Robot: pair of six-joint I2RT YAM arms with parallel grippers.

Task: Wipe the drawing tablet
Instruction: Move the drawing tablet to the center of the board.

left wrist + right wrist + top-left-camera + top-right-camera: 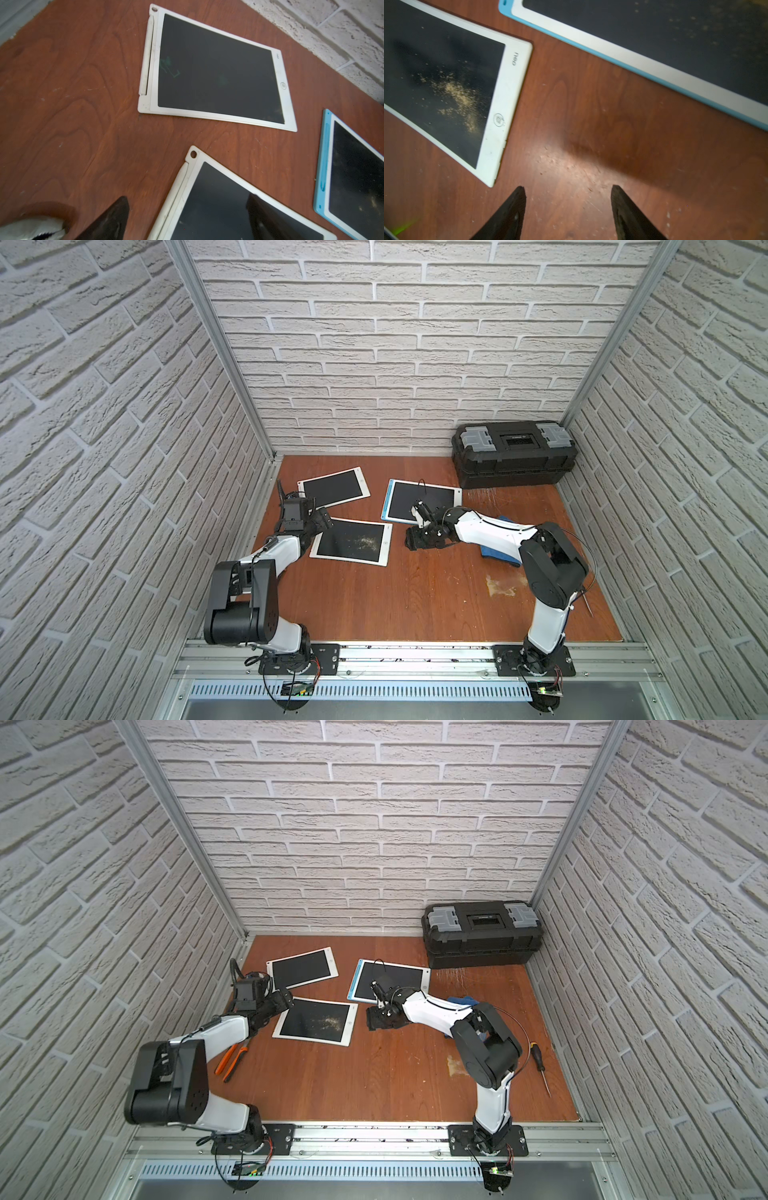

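Lying on the brown wooden surface (pixel 415 593), partly under the right arm, is a blue cloth (pixel 498 558). Both hands are spread and empty. The right hand (pixel 568 189) is just beside the dust-speckled white-framed drawing tablet (pixel 351 544), and the left hand (pixel 187 197) is over its opposite corner. Beyond lie a clean white-framed tablet (pixel 334 489) and a blue-edged tablet (pixel 403 497).

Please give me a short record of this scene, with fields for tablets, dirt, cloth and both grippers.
tablets: three, flat on the table: dusty white tablet, far white tablet, blue-edged tablet
dirt: tan dust on the dusty white tablet's screen
cloth: blue cloth, partly under the right arm, not held
left gripper: open, empty, at the dusty white tablet's edge
right gripper: open, empty, above bare table
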